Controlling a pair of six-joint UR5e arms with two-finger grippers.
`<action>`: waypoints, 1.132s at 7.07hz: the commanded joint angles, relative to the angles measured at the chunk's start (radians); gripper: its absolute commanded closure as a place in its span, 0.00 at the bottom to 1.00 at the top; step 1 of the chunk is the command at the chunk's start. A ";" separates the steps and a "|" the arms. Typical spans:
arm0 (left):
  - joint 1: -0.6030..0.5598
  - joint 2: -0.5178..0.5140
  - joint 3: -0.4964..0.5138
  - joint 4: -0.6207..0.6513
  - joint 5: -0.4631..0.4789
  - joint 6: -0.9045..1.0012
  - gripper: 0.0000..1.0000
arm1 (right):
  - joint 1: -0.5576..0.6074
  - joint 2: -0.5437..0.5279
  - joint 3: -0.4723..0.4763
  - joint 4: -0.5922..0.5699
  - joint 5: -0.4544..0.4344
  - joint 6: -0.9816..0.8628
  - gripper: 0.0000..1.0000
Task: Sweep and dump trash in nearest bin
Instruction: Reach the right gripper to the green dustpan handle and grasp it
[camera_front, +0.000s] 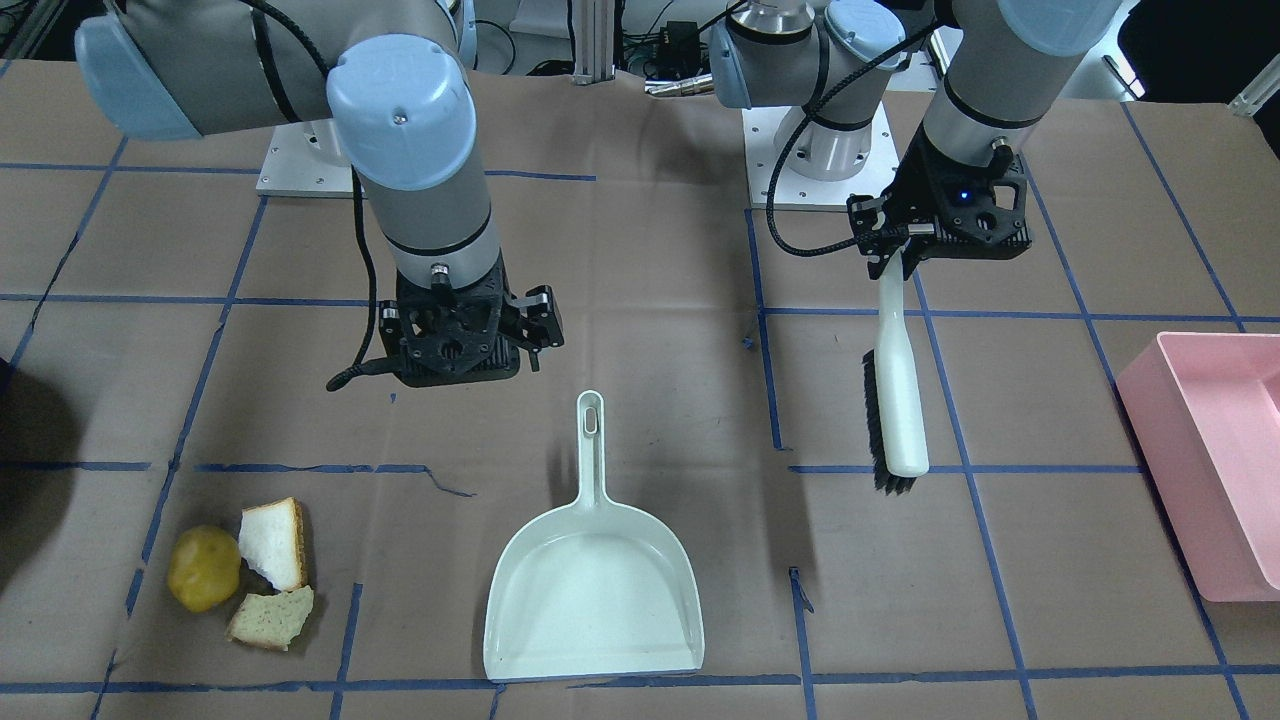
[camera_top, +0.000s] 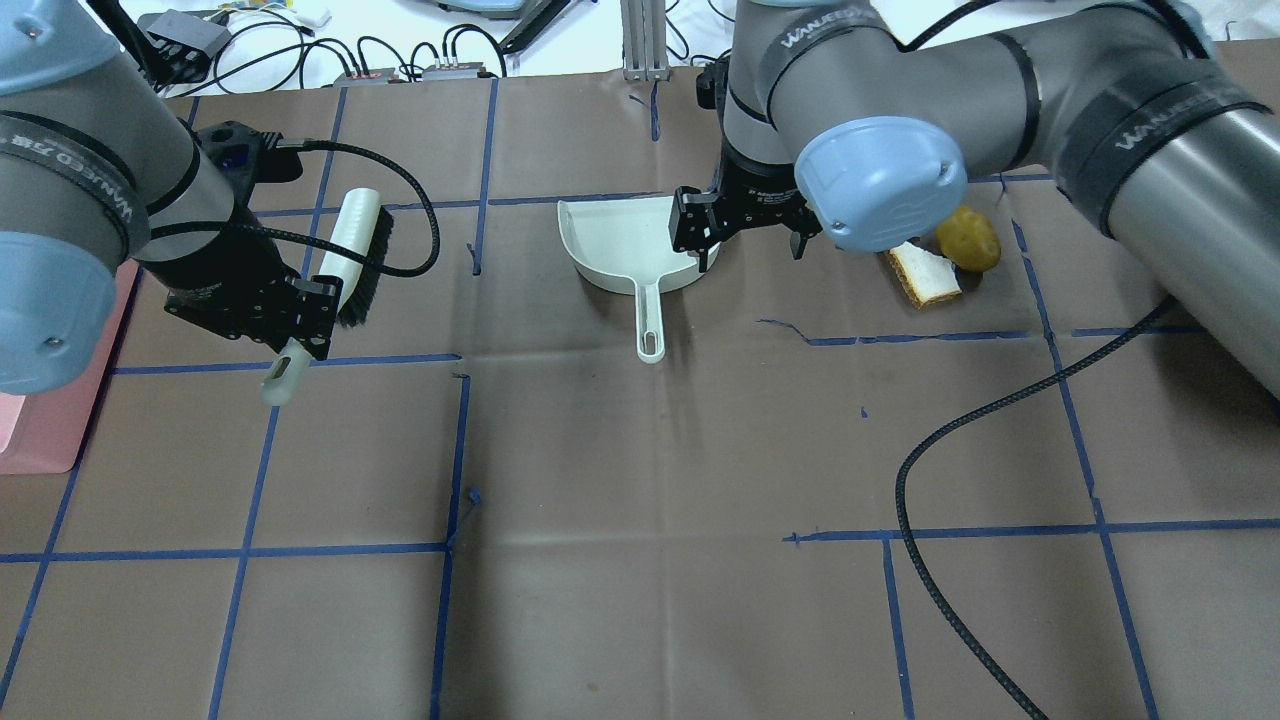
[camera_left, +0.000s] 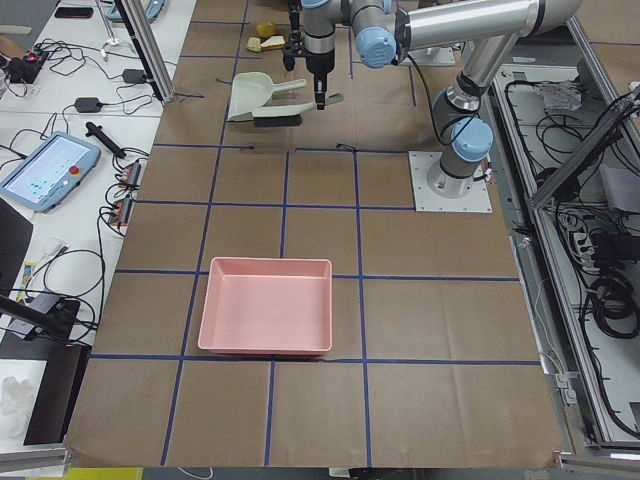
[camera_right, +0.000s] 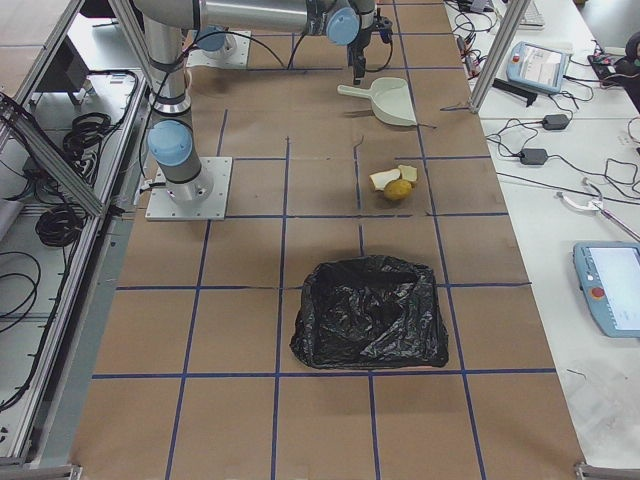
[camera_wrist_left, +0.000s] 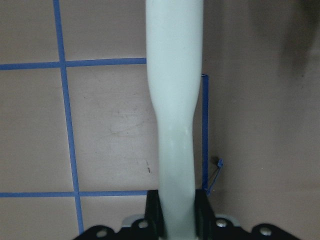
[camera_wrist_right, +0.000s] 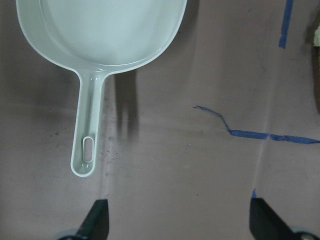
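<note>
Brown table (camera_front: 640, 250): yellow lump (camera_front: 203, 569), crusted slice (camera_front: 272, 545)

Left arm (camera_top: 90, 200), entering from the left side: forearm angled down, wrist pointing straight down, left gripper (camera_front: 895, 245) clamped tight across the thin end of a brush handle (camera_front: 897, 340). Right arm (camera_top: 1100, 90), stretched from the right side to the middle of the far half, elbow raised: wrist pointing straight down, right gripper (camera_top: 748, 238) hanging aloft, fingers (camera_wrist_right: 96, 220) spread wide apart.
</note>
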 joint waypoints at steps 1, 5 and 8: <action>0.001 -0.001 0.000 0.005 -0.004 0.000 1.00 | 0.059 0.071 -0.005 -0.087 0.000 0.072 0.00; 0.001 -0.003 -0.014 0.008 -0.004 -0.001 1.00 | 0.119 0.165 -0.057 -0.201 0.001 0.155 0.00; 0.001 -0.004 -0.011 0.008 -0.006 -0.001 1.00 | 0.150 0.254 -0.061 -0.198 -0.007 0.172 0.00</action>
